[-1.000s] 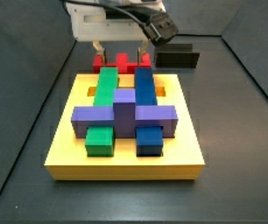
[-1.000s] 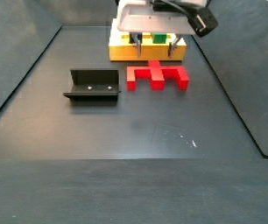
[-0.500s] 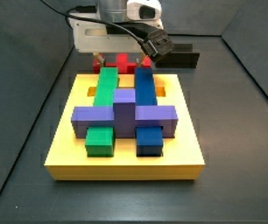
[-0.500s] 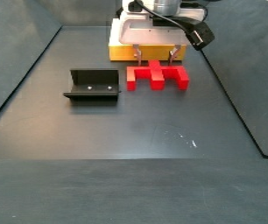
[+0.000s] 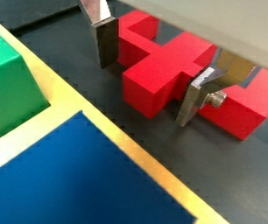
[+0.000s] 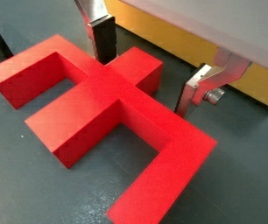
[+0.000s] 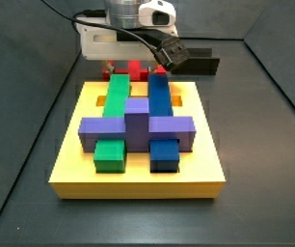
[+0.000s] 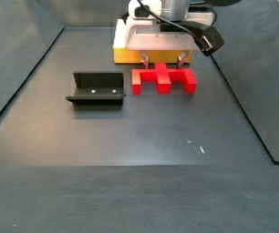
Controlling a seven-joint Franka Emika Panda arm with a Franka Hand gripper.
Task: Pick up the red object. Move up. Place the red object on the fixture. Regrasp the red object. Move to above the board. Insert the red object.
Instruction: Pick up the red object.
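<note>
- Gripper (image 6: 151, 68) low over the red object (image 6: 102, 109), flat silver fingers (image 6: 99, 37) open either side of its middle prong, not squeezing
- Red object is smooth, comb-shaped plastic beside the yellow board (image 8: 129, 58)

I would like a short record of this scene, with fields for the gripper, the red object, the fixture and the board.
gripper: open, lowered over the red object, one finger on each side of its middle prong, not yet closed on it
red object: lying flat on the floor, next to the board's end, beside the fixture
fixture: on the floor, apart from the red object, nothing on it
board: yellow, carrying green, blue and purple blocks
task stage: pick-up not yet done
</note>
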